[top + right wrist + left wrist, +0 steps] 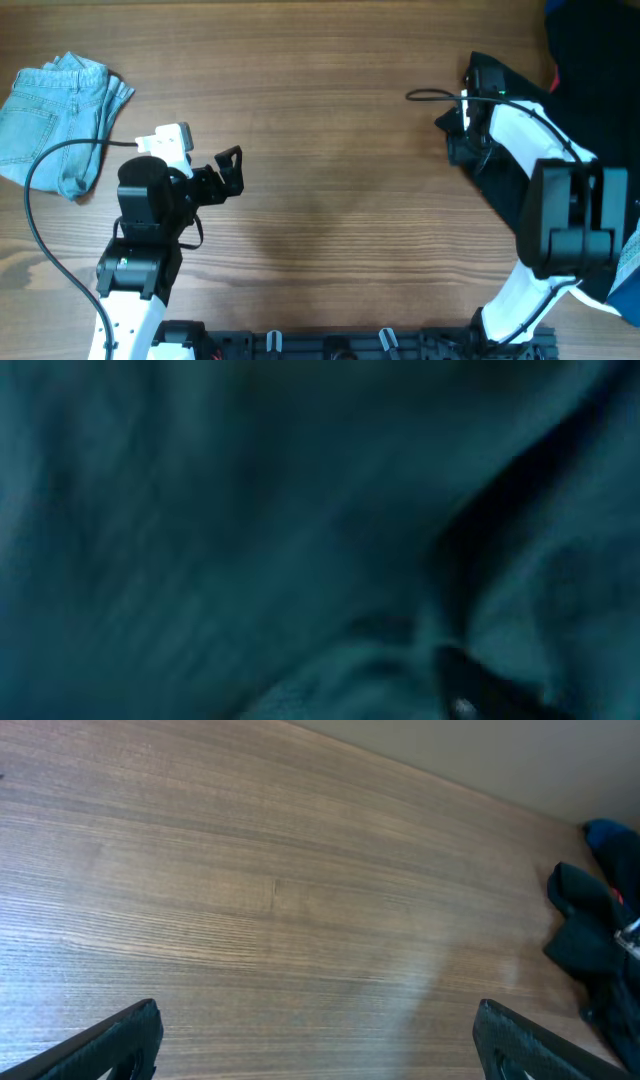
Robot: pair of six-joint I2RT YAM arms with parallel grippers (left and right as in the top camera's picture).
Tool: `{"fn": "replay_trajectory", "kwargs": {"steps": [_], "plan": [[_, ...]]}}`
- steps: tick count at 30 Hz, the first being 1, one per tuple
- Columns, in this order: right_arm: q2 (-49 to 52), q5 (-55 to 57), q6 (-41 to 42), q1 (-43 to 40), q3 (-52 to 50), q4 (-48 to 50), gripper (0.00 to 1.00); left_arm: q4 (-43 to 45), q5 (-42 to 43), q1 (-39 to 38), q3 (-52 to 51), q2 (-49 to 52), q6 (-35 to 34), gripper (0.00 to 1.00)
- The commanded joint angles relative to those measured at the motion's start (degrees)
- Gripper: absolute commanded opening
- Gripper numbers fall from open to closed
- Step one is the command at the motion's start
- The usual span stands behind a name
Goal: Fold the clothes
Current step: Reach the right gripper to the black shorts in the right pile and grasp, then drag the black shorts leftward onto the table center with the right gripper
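The black garment (497, 185) lies bunched at the table's right side, mostly under my right arm. It also shows at the right edge of the left wrist view (590, 945). My right gripper (465, 125) is down in its folds. The right wrist view is filled with blurred dark fabric (250, 530), and the fingers are hidden there. A light-blue denim garment (58, 120) lies crumpled at the far left. A navy garment with a red spot (590, 45) sits at the far right corner. My left gripper (232, 172) (318, 1020) is open and empty above bare wood.
The wooden table (330, 150) spreads between the two arms. A black cable (40, 170) loops from the left arm beside the denim. A dark rail (330, 345) runs along the front edge.
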Motion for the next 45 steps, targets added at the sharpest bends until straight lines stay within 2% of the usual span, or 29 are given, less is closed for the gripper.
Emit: {"fn": "replay_trajectory", "kwargs": {"steps": [1, 2, 3, 7, 8, 10, 11, 13, 16, 18, 21, 23, 25, 26, 30, 35, 39, 40, 43, 45], "plan": [[5.7, 7.0, 3.0, -1.0, -1.2, 3.8, 0.31, 0.0, -0.8, 0.3, 1.1, 0.0, -0.5, 1.00], [5.6, 7.4, 3.5, -1.2, -1.2, 5.2, 0.15, 0.0, -0.8, 0.3, 1.1, 0.0, -0.5, 1.00], [5.2, 7.4, 3.5, -1.2, -1.2, 6.6, 0.04, 0.0, -0.8, 0.3, 1.1, 0.0, -0.5, 1.00], [0.0, 4.5, 0.8, -1.1, 1.3, 6.1, 0.04, 0.1, -0.8, 0.3, 1.1, 0.0, -0.5, 1.00], [-2.6, 1.6, -0.5, -0.6, 3.2, 5.0, 0.04, 0.1, -0.8, 0.3, 1.1, 0.0, -0.5, 1.00], [-9.1, -11.0, -7.4, 1.6, 6.8, 4.8, 0.04, 0.1, -0.8, 0.3, 1.1, 0.0, -0.5, 1.00], [-12.7, -16.9, -8.0, 3.7, 8.6, 5.3, 0.04, 0.3, -0.8, 0.3, 1.1, 0.0, -0.5, 1.00], [-17.3, -19.9, -7.6, 10.1, 10.7, 9.2, 0.04, 0.5, -0.8, 0.3, 1.1, 0.0, -0.5, 1.00], [-16.7, -19.9, -7.6, 19.5, 10.7, 16.3, 0.04, 0.5, -0.8, 0.3, 1.1, 0.0, -0.5, 1.00], [-14.3, -19.9, -7.0, 23.0, 10.7, 20.7, 0.04, 0.5, -0.8, 0.3, 1.1, 0.0, -0.5, 1.00], [-8.0, -16.1, 2.3, 25.2, 10.7, 32.6, 0.05, 0.5, -0.8, 0.3, 1.1, 0.0, -0.5, 1.00], [-4.9, -11.2, 9.0, 24.8, 10.7, 38.3, 0.17, 0.5, -0.8, 0.3, 1.1, 0.0, -0.5, 1.00], [-2.9, -10.0, 10.6, 23.8, 10.7, 42.1, 0.63, 0.5, -0.8, 0.3, 1.1, 0.0, -0.5, 1.00], [-2.9, -9.6, 10.6, 23.3, 10.7, 41.9, 0.99, 0.5, -0.8, 0.3, 1.1, 0.0, -0.5, 1.00], [-7.6, 3.5, 10.4, 17.2, 10.7, 29.4, 1.00, 0.4, -0.8, 0.3, 1.1, 0.0, -0.5, 1.00], [-10.7, 1.7, 12.2, 5.7, 10.7, 11.1, 0.99, 3.4, 1.9, 0.3, 1.1, 0.2, -0.5, 1.00], [-10.7, -8.3, 12.0, -3.7, 10.7, 5.8, 1.00, 4.3, 7.3, -1.1, 1.1, 5.9, -8.4, 0.99], [-10.7, -13.1, 9.7, -4.9, 10.7, 5.6, 1.00, 5.4, 8.3, -3.6, 1.1, 9.3, -9.5, 0.95], [-10.7, -29.6, -3.1, -4.9, 10.7, 5.1, 1.00, 10.9, 8.3, -10.7, 1.1, 16.0, -9.5, 0.96], [-10.7, -46.6, -16.1, -4.6, 10.7, 1.6, 1.00, 18.1, 8.2, -16.6, 1.1, 20.8, -9.5, 0.96]]}}
